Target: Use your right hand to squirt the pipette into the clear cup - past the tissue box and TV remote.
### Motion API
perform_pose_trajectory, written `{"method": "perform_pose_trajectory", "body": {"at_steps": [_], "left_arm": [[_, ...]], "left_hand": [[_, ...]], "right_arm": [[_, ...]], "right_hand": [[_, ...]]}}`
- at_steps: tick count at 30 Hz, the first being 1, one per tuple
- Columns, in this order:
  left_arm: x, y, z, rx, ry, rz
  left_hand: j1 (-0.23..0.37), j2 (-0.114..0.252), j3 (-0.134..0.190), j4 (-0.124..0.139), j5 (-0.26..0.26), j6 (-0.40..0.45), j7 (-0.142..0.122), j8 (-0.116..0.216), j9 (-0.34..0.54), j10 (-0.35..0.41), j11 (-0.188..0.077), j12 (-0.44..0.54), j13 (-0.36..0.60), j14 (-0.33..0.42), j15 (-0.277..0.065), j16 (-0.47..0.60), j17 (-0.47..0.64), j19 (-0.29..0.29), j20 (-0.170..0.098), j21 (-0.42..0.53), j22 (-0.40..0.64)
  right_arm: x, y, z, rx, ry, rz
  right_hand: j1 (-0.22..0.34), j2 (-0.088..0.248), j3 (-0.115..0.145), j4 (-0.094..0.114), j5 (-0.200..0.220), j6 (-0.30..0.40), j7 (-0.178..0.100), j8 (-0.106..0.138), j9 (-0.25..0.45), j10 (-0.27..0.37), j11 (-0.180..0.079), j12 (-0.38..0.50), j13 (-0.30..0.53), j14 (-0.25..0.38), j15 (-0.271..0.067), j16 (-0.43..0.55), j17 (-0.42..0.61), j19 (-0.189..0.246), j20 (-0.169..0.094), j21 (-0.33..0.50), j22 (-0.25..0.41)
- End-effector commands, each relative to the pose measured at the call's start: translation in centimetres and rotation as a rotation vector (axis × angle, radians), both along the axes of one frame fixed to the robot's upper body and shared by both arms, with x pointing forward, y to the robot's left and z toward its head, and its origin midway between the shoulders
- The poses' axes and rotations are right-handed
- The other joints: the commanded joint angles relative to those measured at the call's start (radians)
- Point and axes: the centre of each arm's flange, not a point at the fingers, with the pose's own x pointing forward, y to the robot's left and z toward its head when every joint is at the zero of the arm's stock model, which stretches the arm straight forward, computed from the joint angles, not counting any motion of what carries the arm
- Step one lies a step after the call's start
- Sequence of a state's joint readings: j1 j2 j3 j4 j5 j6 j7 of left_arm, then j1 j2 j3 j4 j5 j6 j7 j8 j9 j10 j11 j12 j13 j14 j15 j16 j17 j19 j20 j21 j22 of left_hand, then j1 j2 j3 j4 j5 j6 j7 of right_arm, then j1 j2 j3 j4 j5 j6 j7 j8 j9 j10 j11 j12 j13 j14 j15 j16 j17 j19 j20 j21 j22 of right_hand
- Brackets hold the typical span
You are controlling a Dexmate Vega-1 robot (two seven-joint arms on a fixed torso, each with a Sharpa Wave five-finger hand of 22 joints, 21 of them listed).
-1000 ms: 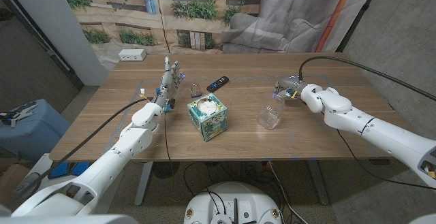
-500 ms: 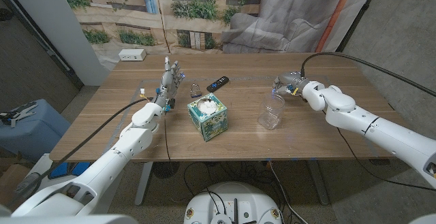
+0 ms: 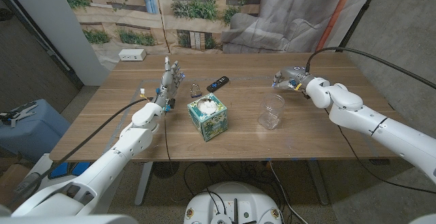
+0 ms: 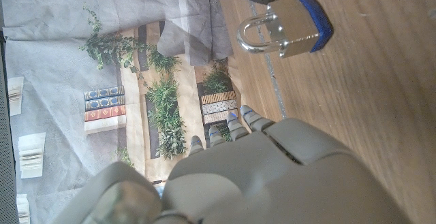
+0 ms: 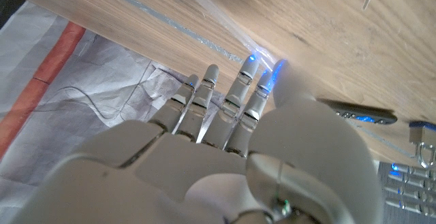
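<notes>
The clear cup (image 3: 271,112) stands upright on the wooden table, right of the patterned tissue box (image 3: 208,116). The black TV remote (image 3: 218,82) lies farther back beside a small padlock (image 3: 195,90). My right hand (image 3: 291,80) hovers behind the cup and a little to its right, apart from it. In the right wrist view a thin translucent pipette (image 5: 211,20) runs from between the thumb and fingers of my right hand (image 5: 231,135) over the tabletop; it looks pinched there. My left hand (image 3: 170,80) stands with fingers apart and holds nothing, left of the padlock (image 4: 286,30).
A white box (image 3: 131,55) sits at the table's far left corner. Bare wood (image 3: 320,132) lies in front of and to the right of the cup. The remote (image 5: 357,113) shows beyond my right hand's thumb.
My right hand has risen behind the cup, moving only slightly sideways. Cup, tissue box, remote and left hand have not moved.
</notes>
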State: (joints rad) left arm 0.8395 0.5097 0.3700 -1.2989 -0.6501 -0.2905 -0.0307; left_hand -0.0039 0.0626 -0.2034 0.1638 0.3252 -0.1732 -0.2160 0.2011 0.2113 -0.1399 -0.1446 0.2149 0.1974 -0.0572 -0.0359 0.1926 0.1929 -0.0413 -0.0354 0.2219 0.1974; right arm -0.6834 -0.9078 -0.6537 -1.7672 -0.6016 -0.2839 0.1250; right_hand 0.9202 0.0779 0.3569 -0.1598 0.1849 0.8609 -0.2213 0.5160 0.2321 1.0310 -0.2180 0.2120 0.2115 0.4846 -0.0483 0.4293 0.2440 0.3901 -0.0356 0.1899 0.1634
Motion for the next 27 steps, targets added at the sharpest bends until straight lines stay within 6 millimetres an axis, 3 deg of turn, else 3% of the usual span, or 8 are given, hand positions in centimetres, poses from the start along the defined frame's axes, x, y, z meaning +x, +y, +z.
{"method": "perform_pose_trajectory", "body": {"at_steps": [1, 27], "left_arm": [[0.0, 0.0, 0.0, 0.0, 0.0, 0.0], [0.0, 0.0, 0.0, 0.0, 0.0, 0.0]], "left_hand": [[0.002, 0.04, -0.006, 0.0, 0.004, -0.001, -0.006, 0.006, 0.002, -0.002, -0.005, 0.004, 0.006, -0.008, -0.115, 0.006, 0.006, -0.011, -0.09, 0.005, 0.002], [0.002, 0.04, -0.006, 0.0, 0.004, -0.001, -0.006, 0.006, 0.002, -0.002, -0.005, 0.004, 0.006, -0.008, -0.115, 0.006, 0.006, -0.011, -0.091, 0.005, 0.002]], "right_arm": [[-2.4, -0.3, 1.6, 0.121, -0.033, 0.064], [-6.6, -1.5, 3.4, 0.441, -0.076, 0.256]], "right_hand": [[-0.003, 0.009, -0.01, 0.002, 0.003, 0.007, 0.001, 0.002, 0.003, 0.011, -0.003, 0.0, 0.004, 0.001, -0.145, 0.006, 0.005, 0.006, 0.009, -0.003, 0.003], [-0.012, 0.015, -0.03, 0.005, 0.006, 0.017, 0.001, -0.01, -0.022, 0.015, -0.002, 0.0, 0.01, 0.004, -0.14, 0.017, 0.005, -0.01, 0.024, -0.005, 0.003]]}}
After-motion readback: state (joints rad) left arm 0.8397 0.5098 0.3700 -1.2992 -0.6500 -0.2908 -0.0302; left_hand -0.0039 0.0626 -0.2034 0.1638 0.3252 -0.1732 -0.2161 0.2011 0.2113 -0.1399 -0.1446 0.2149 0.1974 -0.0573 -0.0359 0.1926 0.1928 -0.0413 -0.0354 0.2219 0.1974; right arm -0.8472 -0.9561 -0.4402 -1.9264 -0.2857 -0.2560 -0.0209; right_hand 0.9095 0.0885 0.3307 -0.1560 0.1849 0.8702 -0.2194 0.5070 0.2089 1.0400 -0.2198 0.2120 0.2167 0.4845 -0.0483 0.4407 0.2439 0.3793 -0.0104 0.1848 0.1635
